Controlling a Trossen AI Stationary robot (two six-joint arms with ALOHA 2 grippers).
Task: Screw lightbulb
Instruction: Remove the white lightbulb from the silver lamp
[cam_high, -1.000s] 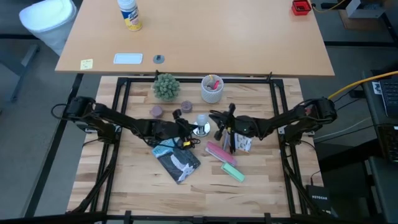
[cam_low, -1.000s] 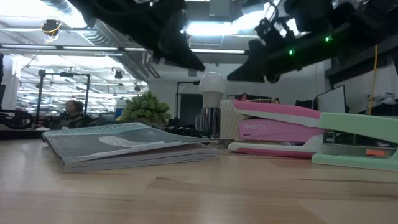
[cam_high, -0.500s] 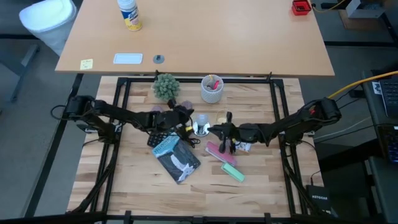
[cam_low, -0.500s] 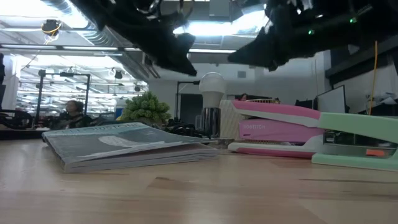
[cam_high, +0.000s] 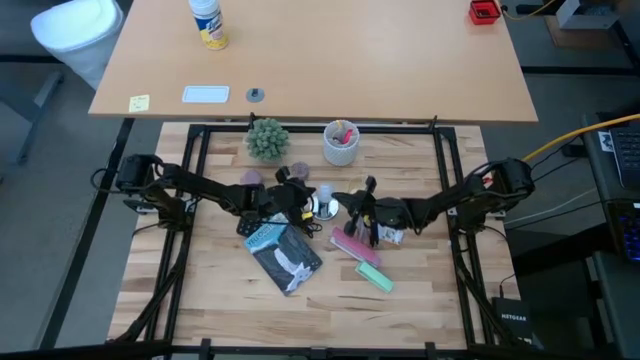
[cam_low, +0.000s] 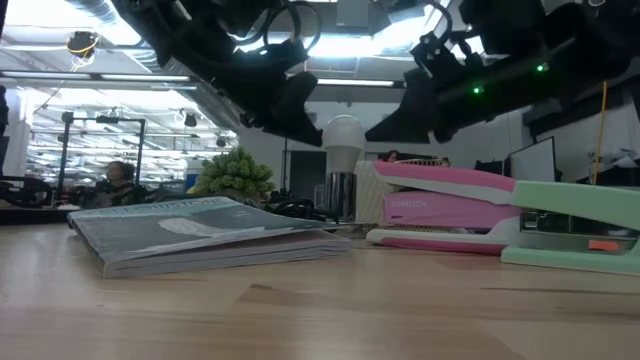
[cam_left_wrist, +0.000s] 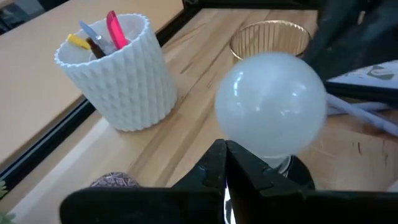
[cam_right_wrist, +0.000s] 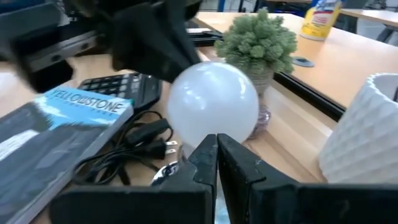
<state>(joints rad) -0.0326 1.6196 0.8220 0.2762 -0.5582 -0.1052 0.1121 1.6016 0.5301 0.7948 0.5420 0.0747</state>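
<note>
The round white lightbulb (cam_high: 323, 194) (cam_low: 343, 134) stands upright in its socket (cam_low: 340, 196) on the table's middle, its black cord (cam_right_wrist: 134, 148) lying beside it. My left gripper (cam_high: 303, 197) (cam_left_wrist: 225, 155) is shut, its tips just left of the bulb at bulb height. From the right, my right gripper (cam_high: 338, 206) (cam_right_wrist: 216, 149) points at the bulb (cam_right_wrist: 213, 102), also shut. In the low view a narrow gap shows between it and the glass. My left gripper's shut fingertips (cam_left_wrist: 217, 152) stand against the bulb's lower left side (cam_left_wrist: 239, 134), coming slanting down from the table's left. Whether they touch the glass, I cannot tell.
Behind the bulb stand a white ribbed cup (cam_high: 341, 142) of pens, a small green plant (cam_high: 267, 138) and an amber glass (cam_left_wrist: 270, 38). A book (cam_high: 285, 255), a calculator (cam_high: 252, 222), a pink stapler (cam_high: 354, 246) and a green one (cam_high: 376, 277) lie nearer.
My left gripper has swung toward the table's far edge, in beside the bulb, and has sunk a little. My right gripper has moved slightly toward the table's near edge and also lower. Both have stayed shut; the bulb has kept its place.
</note>
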